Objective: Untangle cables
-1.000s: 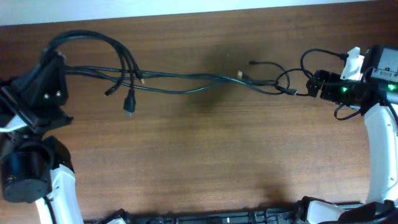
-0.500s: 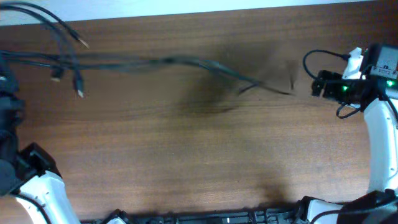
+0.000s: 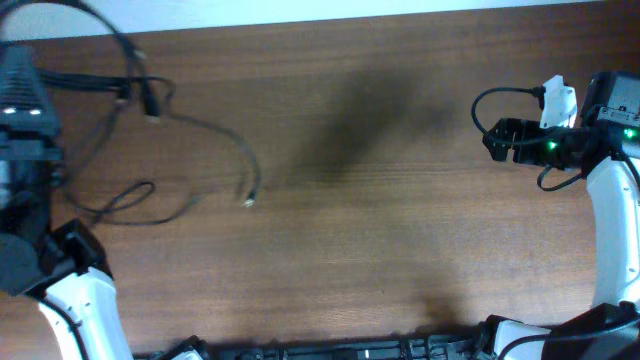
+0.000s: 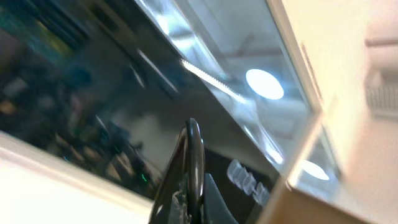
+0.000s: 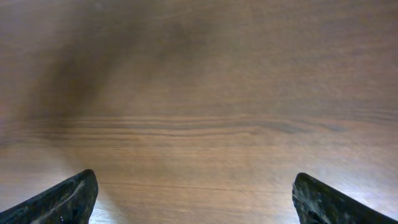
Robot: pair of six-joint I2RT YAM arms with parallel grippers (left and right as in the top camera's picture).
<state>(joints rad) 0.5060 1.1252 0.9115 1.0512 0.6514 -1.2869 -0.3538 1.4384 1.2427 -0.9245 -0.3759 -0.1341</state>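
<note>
The cables (image 3: 135, 88) are thin black cords bunched at the far left of the wooden table (image 3: 400, 250). One strand trails right to a small plug (image 3: 249, 201), and another lies in a loose loop (image 3: 125, 203). My left gripper (image 3: 25, 70) is raised and tilted upward. In the left wrist view it (image 4: 189, 208) is shut on a black cable loop (image 4: 194, 155) that stands above the fingers. My right gripper (image 3: 490, 140) is at the right, far from the cables. In the right wrist view its fingers (image 5: 193, 186) are wide apart over bare wood, holding nothing.
The thick black wire (image 3: 500, 97) of the right arm loops beside its gripper. A white wall edge (image 3: 300, 12) runs along the table's back. The left wrist view shows a window and ceiling lights (image 4: 264, 84) behind the cable loop.
My left arm swung left and up, dragging the cables across the table to the left side. The strands that lay by the right gripper are gone from there. The right gripper barely moved.
</note>
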